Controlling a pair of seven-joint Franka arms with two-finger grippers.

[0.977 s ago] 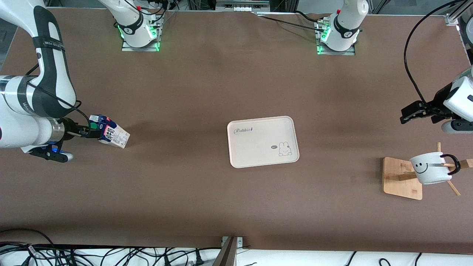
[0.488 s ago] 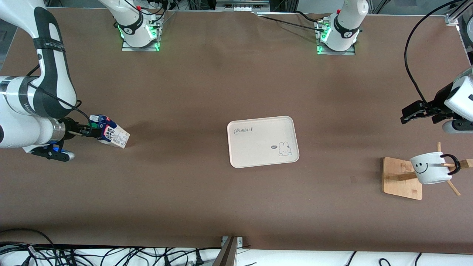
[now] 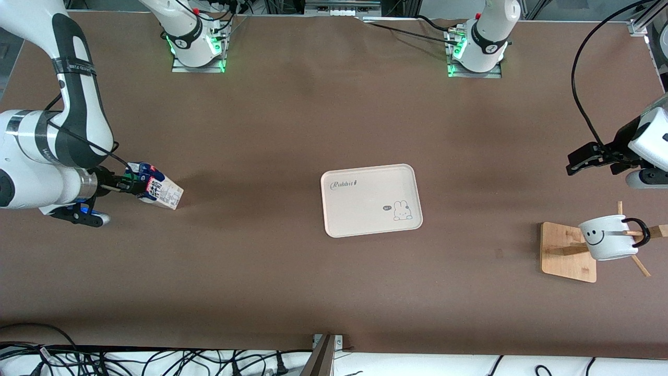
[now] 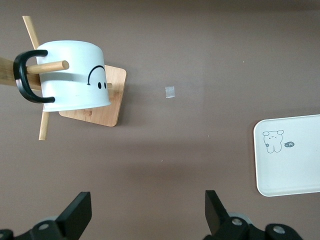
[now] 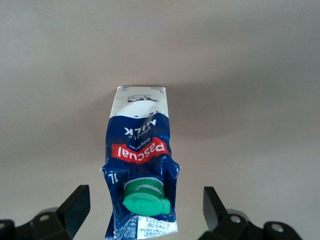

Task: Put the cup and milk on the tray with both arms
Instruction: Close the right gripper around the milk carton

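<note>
- The cup [image 3: 608,238] is hanging by its handle on a peg of the wooden stand [image 3: 568,252], nearest the front camera, at the left arm's end of the table. Nothing is gripping it, so this half of the task is looking untouched.
- The left gripper [image 3: 580,161] is hovering with its fingers [image 4: 75,215] spread wide and empty, over bare table just beside the stand. In the left wrist view the cup [image 4: 72,75] is sitting ahead of the open jaws and off to one side, well apart from them; this arm is waiting.
- The tray [image 3: 370,200] is lying flat in the middle of the table, between the two grippers and well apart from both, carrying nothing yet.
- The milk [image 3: 155,189] is standing on the table at the right arm's end, upright.
- The right gripper [image 3: 125,184] is sitting around the carton's top. In the right wrist view its fingers [image 5: 75,207] are spread either side of the green cap [image 5: 145,198], not pinching.
- Judging from this, both pickups and both placements are remaining; closing on the milk is looking like the next step.
</note>
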